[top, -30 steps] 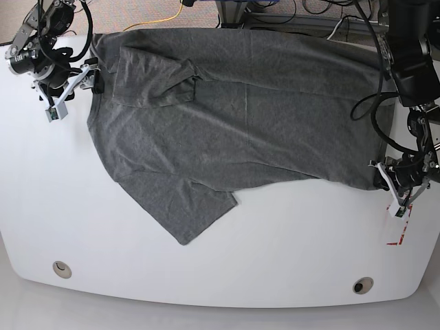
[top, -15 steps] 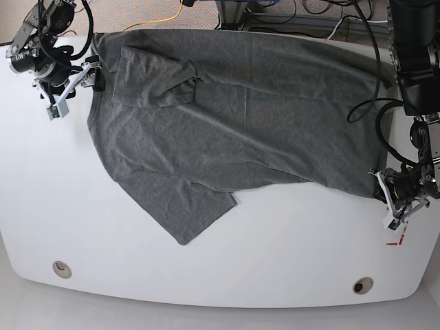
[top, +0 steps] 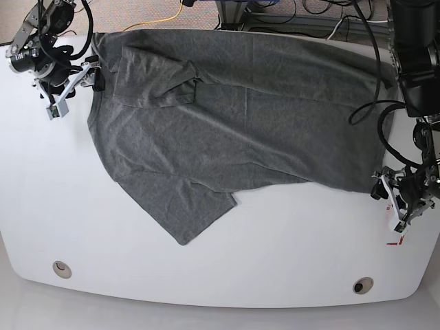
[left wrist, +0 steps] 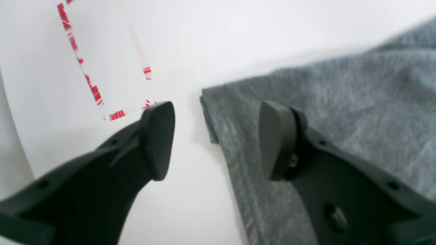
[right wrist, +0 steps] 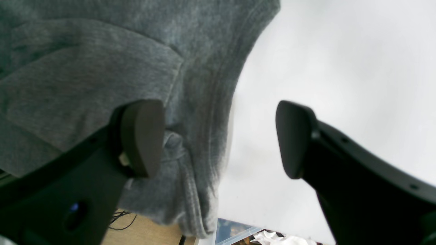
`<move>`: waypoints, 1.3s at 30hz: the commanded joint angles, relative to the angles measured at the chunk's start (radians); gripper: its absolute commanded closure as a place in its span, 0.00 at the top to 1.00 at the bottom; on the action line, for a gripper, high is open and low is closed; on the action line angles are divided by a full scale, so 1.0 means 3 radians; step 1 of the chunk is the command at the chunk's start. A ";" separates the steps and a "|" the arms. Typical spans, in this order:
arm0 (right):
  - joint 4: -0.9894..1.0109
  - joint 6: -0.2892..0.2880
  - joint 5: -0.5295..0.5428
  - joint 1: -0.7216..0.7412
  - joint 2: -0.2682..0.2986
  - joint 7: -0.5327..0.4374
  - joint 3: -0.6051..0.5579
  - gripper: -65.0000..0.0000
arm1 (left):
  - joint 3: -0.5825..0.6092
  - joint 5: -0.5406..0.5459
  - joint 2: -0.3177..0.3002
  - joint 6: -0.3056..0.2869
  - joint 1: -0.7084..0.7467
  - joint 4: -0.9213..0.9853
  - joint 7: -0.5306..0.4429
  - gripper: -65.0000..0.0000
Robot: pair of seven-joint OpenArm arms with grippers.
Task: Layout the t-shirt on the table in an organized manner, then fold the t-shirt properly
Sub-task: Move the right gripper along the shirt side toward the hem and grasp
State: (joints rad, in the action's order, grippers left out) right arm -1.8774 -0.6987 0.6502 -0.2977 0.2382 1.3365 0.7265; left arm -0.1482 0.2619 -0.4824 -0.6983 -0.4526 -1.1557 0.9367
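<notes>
My left claw (left wrist: 216, 139) has just released the t-shirt (top: 234, 130) hem corner onto the worktop (top: 275, 254), right claw (right wrist: 218, 139) gaping; layout nearly done.

Grey t-shirt (top: 234, 124) spread wrinkled across white table (top: 289, 240).

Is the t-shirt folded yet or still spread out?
Spread out, not folded. The t-shirt lies open across the table, wrinkled; only the far sleeve is flipped onto the body.
</notes>
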 commanded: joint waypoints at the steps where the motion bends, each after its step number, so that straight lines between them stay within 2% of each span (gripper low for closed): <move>1: -0.0061 0.0002 0.0029 0.0013 0.0052 -0.0049 0.0020 0.75 | -0.0148 0.0014 -0.0077 0.0001 -0.0105 -0.0058 -0.0056 0.56; 6: -0.0061 0.0002 0.0029 0.0013 0.0052 -0.0049 0.0010 0.75 | -0.0460 0.0014 -0.0067 0.0001 -0.0105 -0.0037 -0.0056 0.56; 12: -0.0061 0.0002 0.0029 0.0013 0.0047 -0.0049 0.0005 0.75 | -0.0537 0.0014 -0.0062 0.0001 -0.0095 0.0218 -0.0056 0.55; 20: -0.0061 0.0002 0.0009 0.0105 0.0068 -0.0069 0.0015 0.75 | -0.0869 0.0014 0.0030 0.0001 -0.0090 0.0576 -0.0056 0.55; 25: 0.0077 0.0002 -0.0012 0.0397 0.0093 -0.0069 0.0015 0.75 | -0.0920 0.0014 0.0097 0.0001 -0.0090 0.0699 -0.0118 0.55; 30: 0.0266 0.0002 -0.0012 0.0760 0.0221 -0.0059 -0.0005 0.75 | -0.0915 0.0009 0.0163 0.0001 -0.0090 0.0715 -0.0184 0.55; 39: 0.1330 0.0002 -0.0012 0.1655 0.0390 -0.0120 -0.0010 0.75 | -0.0905 -0.0006 0.0270 0.0001 -0.0090 0.0715 -0.0317 0.55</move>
State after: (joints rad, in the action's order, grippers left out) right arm -1.5249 -0.6991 0.6323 0.1352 0.3229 1.3300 0.7189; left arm -0.4179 0.2466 -0.3882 -0.6971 -0.4484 -0.9253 0.8730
